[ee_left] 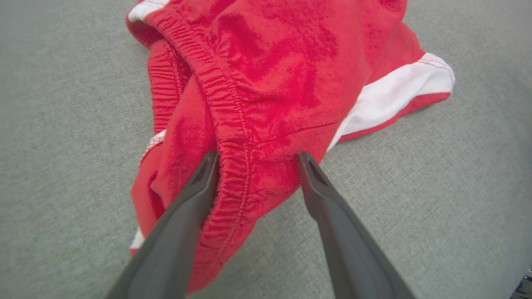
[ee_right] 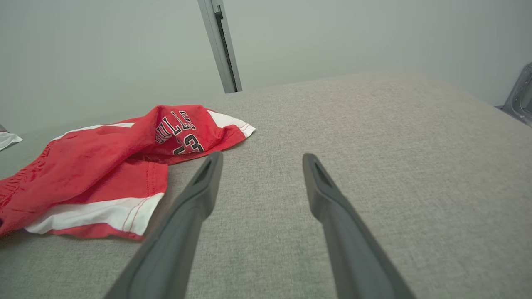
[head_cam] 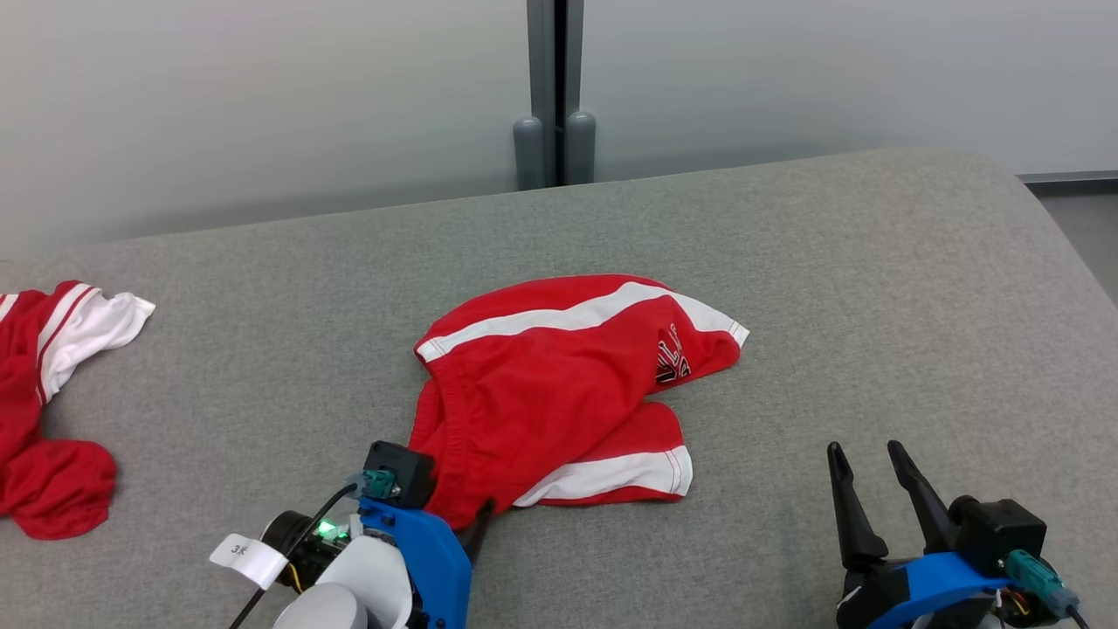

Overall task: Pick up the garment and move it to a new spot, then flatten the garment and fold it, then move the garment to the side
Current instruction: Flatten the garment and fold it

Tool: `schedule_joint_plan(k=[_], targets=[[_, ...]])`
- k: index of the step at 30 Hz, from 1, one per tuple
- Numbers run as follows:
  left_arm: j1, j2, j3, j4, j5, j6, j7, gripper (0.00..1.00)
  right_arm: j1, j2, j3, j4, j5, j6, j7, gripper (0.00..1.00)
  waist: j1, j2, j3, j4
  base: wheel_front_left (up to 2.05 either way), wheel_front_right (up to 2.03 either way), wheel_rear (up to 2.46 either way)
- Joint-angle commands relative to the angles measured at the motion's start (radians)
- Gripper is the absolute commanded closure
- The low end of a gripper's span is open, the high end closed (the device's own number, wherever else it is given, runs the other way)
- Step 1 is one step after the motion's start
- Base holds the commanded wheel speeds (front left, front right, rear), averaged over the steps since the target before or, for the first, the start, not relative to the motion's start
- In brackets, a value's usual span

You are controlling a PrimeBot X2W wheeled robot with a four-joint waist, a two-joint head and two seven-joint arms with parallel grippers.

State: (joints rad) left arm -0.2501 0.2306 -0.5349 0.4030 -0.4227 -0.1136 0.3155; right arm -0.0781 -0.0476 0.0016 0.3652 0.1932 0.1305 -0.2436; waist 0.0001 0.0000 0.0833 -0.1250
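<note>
Found the garment (head_cam: 559, 384), red shorts with white stripes, crumpled at the middle of the grey padded surface (head_cam: 873, 262). Noted the left gripper (ee_left: 257, 160) at its near-left corner, fingers spread wide astride the elastic waistband (ee_left: 232, 137), not clamped. Noted the right gripper (head_cam: 865, 459) near right, fingers wide apart, holding nothing. Spotted a second garment (head_cam: 44, 419), also red and white, at the left edge.

Looking forward and down from the head across the grey cushion (head_cam: 873, 262) toward the wall (head_cam: 262, 87); from the left wrist, close above the red shorts (ee_left: 270, 74); from the right wrist, low, farther off, with the same shorts at left.
</note>
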Motion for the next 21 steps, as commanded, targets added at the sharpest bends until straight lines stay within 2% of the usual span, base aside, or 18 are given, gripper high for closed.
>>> schedule_joint_plan(k=[1,2,3,8,10,17,21], targets=[[-0.015,0.003,-0.007,0.003,-0.004,0.003,0.008,0.25,-0.012,-0.005,0.0,0.001,0.004,0.0,-0.006,0.0,-0.0001,0.0,-0.001,-0.003,0.0,0.0,0.0],[-0.018,0.004,-0.011,-0.001,-0.011,0.0,0.011,0.58,-0.013,-0.005,0.002,0.003,0.004,0.0,-0.007,0.0,-0.0001,0.0,-0.002,-0.007,0.0,0.0,0.0],[-0.02,0.0,-0.009,-0.005,-0.019,-0.003,0.008,1.0,-0.013,-0.005,0.002,0.005,0.006,0.0,-0.008,0.0,-0.0001,0.0,-0.002,-0.01,0.0,0.0,0.0],[-0.039,-0.032,0.008,-0.041,-0.076,-0.01,-0.046,1.0,-0.018,-0.005,-0.002,0.009,0.011,0.0,-0.011,0.0,-0.0001,0.0,0.0,-0.016,0.0,0.0,0.0],[-0.051,-0.063,0.02,-0.066,-0.119,-0.013,-0.081,1.0,-0.02,-0.005,-0.005,0.011,0.01,0.0,-0.014,0.0,-0.0001,0.0,0.002,-0.015,0.0,0.0,0.0],[-0.161,-0.161,0.025,-0.145,-0.346,-0.019,-0.154,1.0,-0.031,-0.005,0.0,0.021,0.017,0.0,-0.016,0.0,-0.0001,0.0,0.001,-0.021,0.0,0.0,0.0],[-0.263,-0.178,0.017,-0.166,-0.511,-0.019,-0.21,1.0,-0.042,-0.005,0.017,0.028,0.023,0.0,-0.017,0.0,-0.0001,0.0,0.002,-0.039,0.0,0.0,0.0]])
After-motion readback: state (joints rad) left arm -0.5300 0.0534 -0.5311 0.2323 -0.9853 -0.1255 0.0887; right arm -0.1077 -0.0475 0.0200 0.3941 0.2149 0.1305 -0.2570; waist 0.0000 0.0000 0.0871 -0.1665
